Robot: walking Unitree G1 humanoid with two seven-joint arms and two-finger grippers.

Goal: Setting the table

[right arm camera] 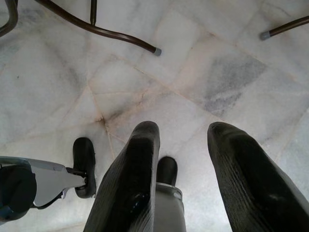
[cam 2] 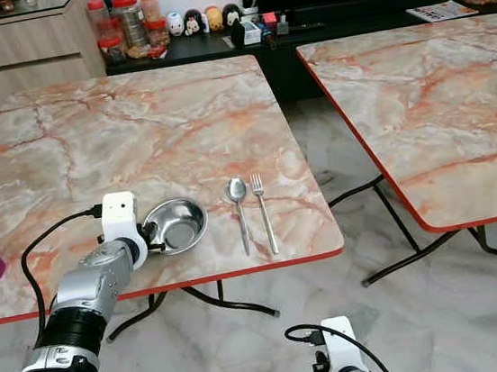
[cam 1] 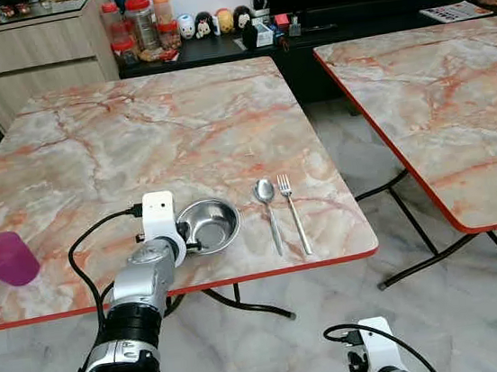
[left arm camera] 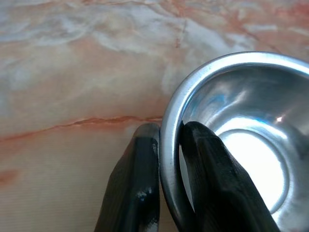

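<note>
Here, left pincer (left arm camera: 169,169) pinching bowl (cam 1: 210,224) rim, no legible writing

Marble table (cam 1: 178,131), steel bowl (cam 1: 210,224), spoon (cam 1: 267,204), fork (cam 1: 292,210), purple cup (cam 1: 5,258)

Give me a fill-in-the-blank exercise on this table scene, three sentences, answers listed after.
1. The left gripper is shut on the rim of the steel ____.
2. On the marble table, the spoon lies between the bowl and the ____.
3. The purple cup lies near the table's ____ edge, as the robot sees it.

Missing words: bowl; fork; left
</note>
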